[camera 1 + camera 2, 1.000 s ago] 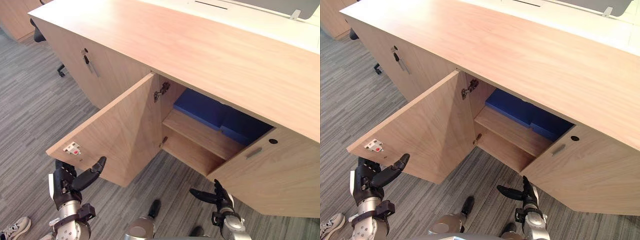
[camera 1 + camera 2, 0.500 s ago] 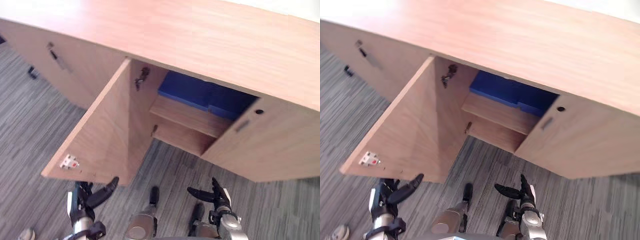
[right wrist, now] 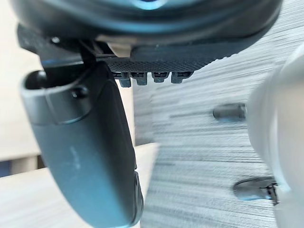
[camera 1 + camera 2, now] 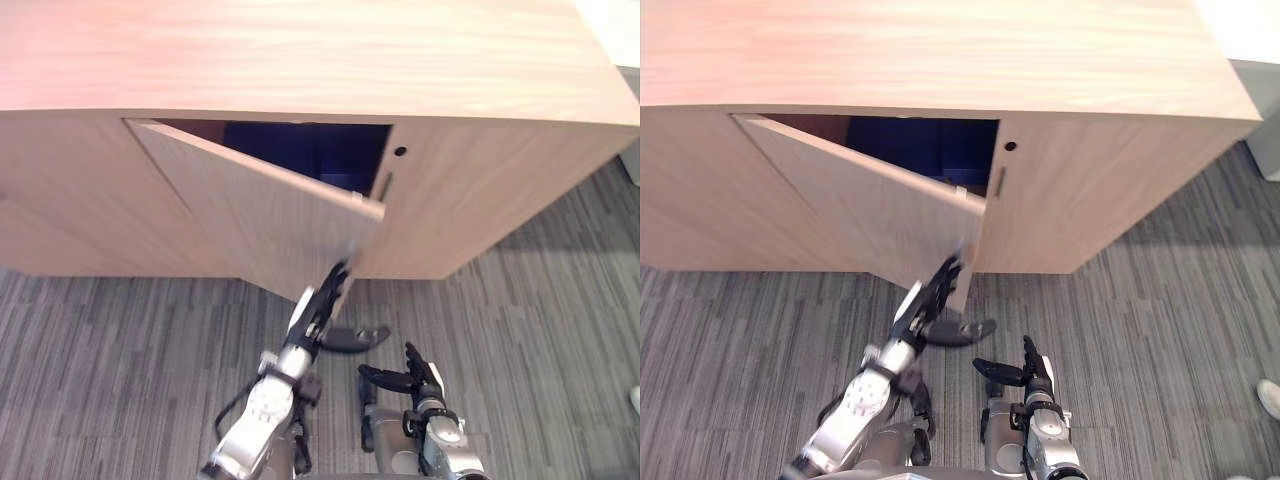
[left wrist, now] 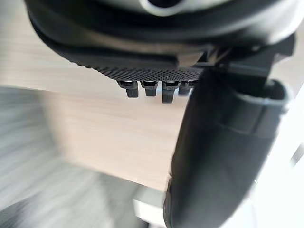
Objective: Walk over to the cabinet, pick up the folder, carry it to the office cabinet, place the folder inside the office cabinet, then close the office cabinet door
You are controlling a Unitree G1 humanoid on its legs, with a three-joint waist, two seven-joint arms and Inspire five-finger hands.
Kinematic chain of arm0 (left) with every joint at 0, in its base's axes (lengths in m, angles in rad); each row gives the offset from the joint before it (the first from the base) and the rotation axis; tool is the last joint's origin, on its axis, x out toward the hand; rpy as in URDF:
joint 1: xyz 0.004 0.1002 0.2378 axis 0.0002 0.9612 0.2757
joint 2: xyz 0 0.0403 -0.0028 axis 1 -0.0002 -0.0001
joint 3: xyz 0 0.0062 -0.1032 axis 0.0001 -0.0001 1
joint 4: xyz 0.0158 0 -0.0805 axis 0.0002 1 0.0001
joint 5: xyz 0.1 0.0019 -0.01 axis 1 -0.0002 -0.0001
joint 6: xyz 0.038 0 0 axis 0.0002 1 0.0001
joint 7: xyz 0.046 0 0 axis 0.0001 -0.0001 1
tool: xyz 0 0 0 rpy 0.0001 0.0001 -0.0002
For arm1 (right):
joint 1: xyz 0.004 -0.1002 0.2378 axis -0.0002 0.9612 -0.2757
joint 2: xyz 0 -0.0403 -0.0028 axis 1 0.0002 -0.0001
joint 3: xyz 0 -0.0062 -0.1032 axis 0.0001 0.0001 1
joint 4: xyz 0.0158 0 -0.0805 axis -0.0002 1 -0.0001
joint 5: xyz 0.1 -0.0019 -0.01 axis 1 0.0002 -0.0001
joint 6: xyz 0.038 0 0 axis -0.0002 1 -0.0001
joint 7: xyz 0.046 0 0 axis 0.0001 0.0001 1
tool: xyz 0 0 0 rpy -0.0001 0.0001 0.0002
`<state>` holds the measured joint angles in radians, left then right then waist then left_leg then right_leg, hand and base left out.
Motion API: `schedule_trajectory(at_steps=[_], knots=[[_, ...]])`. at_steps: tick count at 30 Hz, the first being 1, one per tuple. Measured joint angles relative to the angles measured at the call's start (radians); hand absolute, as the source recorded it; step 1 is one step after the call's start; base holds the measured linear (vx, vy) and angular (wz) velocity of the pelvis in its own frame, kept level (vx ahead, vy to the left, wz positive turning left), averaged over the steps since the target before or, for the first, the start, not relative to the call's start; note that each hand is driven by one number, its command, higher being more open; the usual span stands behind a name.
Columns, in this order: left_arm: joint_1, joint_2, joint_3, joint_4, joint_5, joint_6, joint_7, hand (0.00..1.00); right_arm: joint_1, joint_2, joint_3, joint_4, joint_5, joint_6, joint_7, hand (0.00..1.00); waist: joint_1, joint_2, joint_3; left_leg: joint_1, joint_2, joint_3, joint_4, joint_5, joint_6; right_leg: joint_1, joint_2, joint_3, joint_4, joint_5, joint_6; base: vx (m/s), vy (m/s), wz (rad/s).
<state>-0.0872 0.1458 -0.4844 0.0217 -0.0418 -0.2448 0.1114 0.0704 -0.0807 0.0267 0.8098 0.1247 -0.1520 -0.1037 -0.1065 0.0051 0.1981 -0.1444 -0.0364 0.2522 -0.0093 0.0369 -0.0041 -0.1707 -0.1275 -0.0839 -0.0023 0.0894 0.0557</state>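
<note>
Closing | left hand (image 4: 318, 305), fingers straight, is pressing door (image 4: 265, 215) near its free edge, best pushing squarely till flush | right hand (image 4: 412, 377), fingers loose, is idling below door.

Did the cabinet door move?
Yes. The door has swung toward shut; its free edge now nearly meets the right-hand door, with the left hand by its edge.

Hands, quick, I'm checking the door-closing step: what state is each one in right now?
Left hand: open, straight fingers at the cabinet door's lower edge.
Right hand: open, holding nothing.
</note>
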Motion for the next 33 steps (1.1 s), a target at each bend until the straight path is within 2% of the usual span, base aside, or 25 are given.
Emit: schedule_trajectory(at_steps=[2, 7, 13, 16, 19, 21, 27, 31, 33], knots=[[-0.084, -0.016, 0.038, 0.014, 0.065, -0.006, 0.032, 1.0, 0.008, -0.022, 0.0, 0.001, 0.0, 0.01, 0.0, 1.0, -0.015, 0.026, -0.007, 0.021, 0.0, -0.001, -0.021, 0.022, 0.033, 0.015, 0.005, -0.002, -0.009, 0.01, 0.014, 0.11, -0.001, -0.09], [-0.21, -0.01, 0.147, 0.172, 0.183, 0.026, 0.095, 1.0, 0.008, -0.021, 0.0, -0.009, 0.0, 0.01, 0.016, 1.0, -0.03, 0.028, -0.009, 0.078, 0.011, -0.021, -0.064, 0.036, 0.029, 0.076, 0.022, -0.029, -0.044, 0.009, 0.013, 0.05, -0.046, 0.07], [-0.203, 0.016, 0.203, 0.27, 0.185, 0.083, 0.107, 1.0, 0.013, -0.02, -0.002, -0.011, 0.0, 0.011, 0.022, 1.0, -0.036, 0.028, -0.009, 0.095, 0.009, -0.039, -0.078, 0.046, 0.028, 0.102, 0.022, -0.049, -0.059, 0.009, 0.013, 0.0, 0.009, 0.1], [-0.118, 0.023, 0.222, 0.252, 0.165, 0.088, 0.102, 1.0, 0.019, -0.017, -0.004, -0.01, 0.0, 0.014, 0.025, 1.0, -0.035, 0.028, -0.009, 0.107, 0.008, -0.045, -0.078, 0.045, 0.028, 0.12, 0.021, -0.055, -0.067, 0.009, 0.013, -0.02, 0.019, 0.07], [0.023, 0.029, 0.221, 0.195, 0.128, 0.087, 0.075, 1.0, 0.02, -0.012, -0.027, -0.008, 0.0, 0.017, 0.027, 1.0, -0.028, 0.028, -0.009, 0.108, 0.009, -0.046, -0.078, 0.044, 0.026, 0.123, 0.022, -0.057, -0.071, 0.009, 0.012, 0.0, 0.0, 0.0], [0.134, 0.029, 0.22, 0.167, 0.103, 0.083, 0.046, 1.0, 0.021, -0.011, -0.049, -0.006, 0.0, 0.019, 0.025, 1.0, -0.017, 0.028, -0.009, 0.108, 0.01, -0.046, -0.078, 0.042, 0.024, 0.125, 0.023, -0.056, -0.074, 0.009, 0.012, 0.0, 0.0, 0.0], [0.339, 0.028, 0.24, 0.175, -0.003, 0.081, -0.047, 1.0, 0.023, -0.01, -0.101, 0.002, 0.001, 0.03, 0.017, 1.0, 0.012, 0.028, -0.011, 0.117, 0.012, -0.046, -0.078, 0.036, 0.017, 0.138, 0.025, -0.056, -0.082, 0.006, 0.013, 0.0, 0.0, 0.0], [0.379, 0.019, 0.343, 0.345, -0.018, 0.074, -0.078, 1.0, 0.026, -0.011, -0.132, 0.002, 0.0, 0.031, 0.014, 1.0, 0.036, 0.028, -0.035, 0.121, 0.015, -0.047, -0.078, 0.033, 0.015, 0.143, 0.029, -0.058, -0.082, 0.001, 0.013, 0.0, 0.0, 0.0], [0.376, 0.017, 0.436, 0.464, -0.018, 0.079, -0.08, 1.0, 0.023, -0.013, -0.146, 0.001, -0.004, 0.031, 0.014, 1.0, 0.039, 0.025, -0.04, 0.133, 0.017, -0.052, -0.078, 0.031, 0.015, 0.157, 0.03, -0.062, -0.082, -0.005, 0.014, 0.0, -0.017, 0.05]])
